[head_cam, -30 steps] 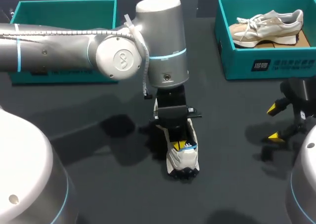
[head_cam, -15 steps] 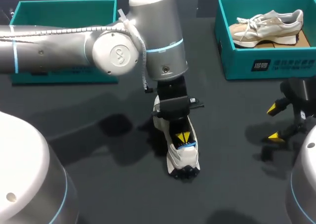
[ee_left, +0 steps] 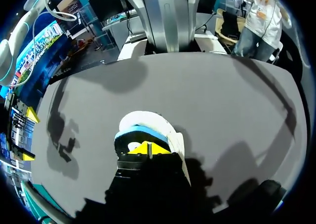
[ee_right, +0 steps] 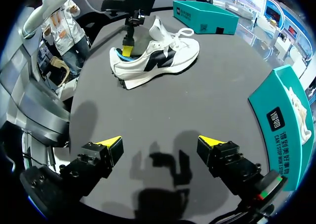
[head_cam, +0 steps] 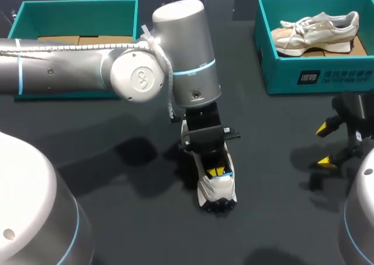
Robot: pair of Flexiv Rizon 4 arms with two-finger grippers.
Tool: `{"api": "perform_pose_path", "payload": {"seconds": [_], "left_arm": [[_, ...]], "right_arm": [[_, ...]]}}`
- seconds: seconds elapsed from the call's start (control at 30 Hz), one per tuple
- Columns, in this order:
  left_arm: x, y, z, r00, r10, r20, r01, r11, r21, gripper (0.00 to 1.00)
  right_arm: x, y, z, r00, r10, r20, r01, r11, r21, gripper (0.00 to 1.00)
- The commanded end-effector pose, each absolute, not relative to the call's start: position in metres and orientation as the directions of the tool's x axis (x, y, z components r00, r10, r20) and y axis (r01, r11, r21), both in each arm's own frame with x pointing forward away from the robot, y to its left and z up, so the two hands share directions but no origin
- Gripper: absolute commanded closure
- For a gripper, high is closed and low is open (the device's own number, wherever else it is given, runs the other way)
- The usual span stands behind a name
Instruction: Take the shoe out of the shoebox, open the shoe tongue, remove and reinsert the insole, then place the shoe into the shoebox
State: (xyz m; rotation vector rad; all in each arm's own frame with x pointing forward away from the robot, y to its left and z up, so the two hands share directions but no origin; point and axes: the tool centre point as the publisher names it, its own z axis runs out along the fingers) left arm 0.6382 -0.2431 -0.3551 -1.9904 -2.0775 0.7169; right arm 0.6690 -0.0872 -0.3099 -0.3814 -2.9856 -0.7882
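Left claw lowered into one shoe, second shoe boxed, two shoeboxes

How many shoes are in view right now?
2: a white-and-black sneaker on the dark table, left claw inside it; a beige sneaker in the right teal shoebox. Left teal shoebox partly hidden.

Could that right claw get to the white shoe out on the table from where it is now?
Probably yes. Only bare table lies between the open right claw and the white shoe. The left claw is down in the shoe's heel opening, so the side and toe look the freer parts to reach.
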Motion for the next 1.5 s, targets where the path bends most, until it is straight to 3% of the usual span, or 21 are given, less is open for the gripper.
{"api": "perform_pose_path", "payload": {"seconds": [0.03,0.57,0.97,1.5], "left_arm": [[0.643,-0.252,-0.381,-0.1,0.978,-0.185,0.882,0.002,-0.471,1.0],[0.665,-0.233,-0.412,-0.142,0.985,-0.096,0.948,0.108,-0.299,1.0],[0.662,-0.233,-0.356,-0.158,0.958,-0.238,0.957,0.089,-0.277,1.0],[0.657,-0.275,-0.385,-0.315,0.876,-0.366,0.943,0.247,-0.221,1.0]], "right_arm": [[0.668,-0.087,-0.31,-0.969,0.229,0.09,0.243,0.842,0.481,0.0],[0.668,-0.087,-0.31,-0.969,0.229,0.09,0.243,0.842,0.481,0.0],[0.668,-0.087,-0.31,-0.969,0.229,0.09,0.243,0.842,0.481,0.0],[0.668,-0.087,-0.31,-0.969,0.229,0.09,0.243,0.842,0.481,0.0]]}}
